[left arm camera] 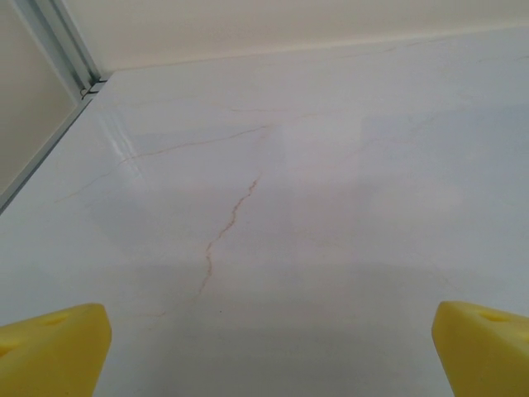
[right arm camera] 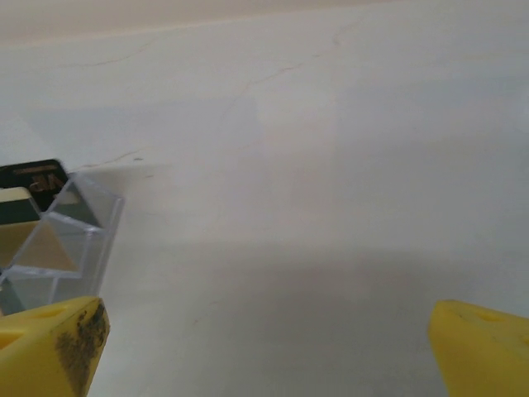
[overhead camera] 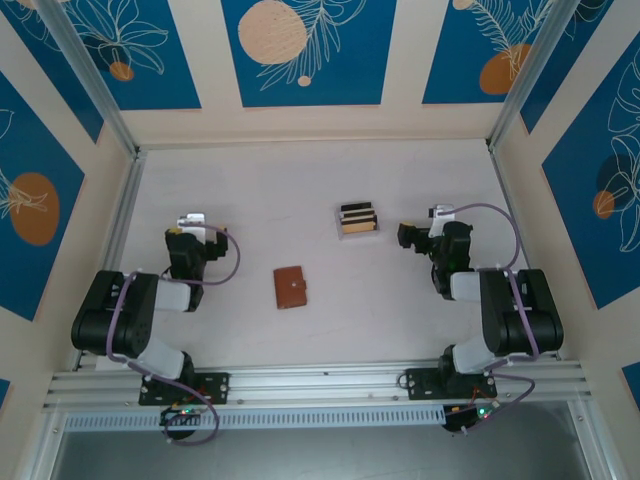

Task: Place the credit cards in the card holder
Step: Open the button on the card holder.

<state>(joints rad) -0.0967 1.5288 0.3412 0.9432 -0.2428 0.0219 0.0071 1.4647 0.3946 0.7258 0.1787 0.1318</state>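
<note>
The credit cards (overhead camera: 358, 215), thin rectangular cards in black and tan, stand on edge in a small clear plastic tray (overhead camera: 358, 233) slightly right of centre in the overhead view; how many there are is hard to count at this size. In the right wrist view the tray (right arm camera: 76, 225) sits at the left edge of the frame, with a black card and a pale card (right arm camera: 31, 175) showing at its top.

The card holder (overhead camera: 291, 287), a small squarish brown leather wallet, lies closed and flat on the white table (overhead camera: 300, 190), below and left of the tray and well apart from it, near the middle of the overhead frame.

The left gripper (overhead camera: 191, 224) hangs at mid-left of that frame and the right gripper (overhead camera: 436, 220) at mid-right, just right of the tray. In each wrist view the yellow fingertips (left arm camera: 51, 347) (right arm camera: 50, 343) sit in the bottom corners, spread wide, nothing between them.
</note>
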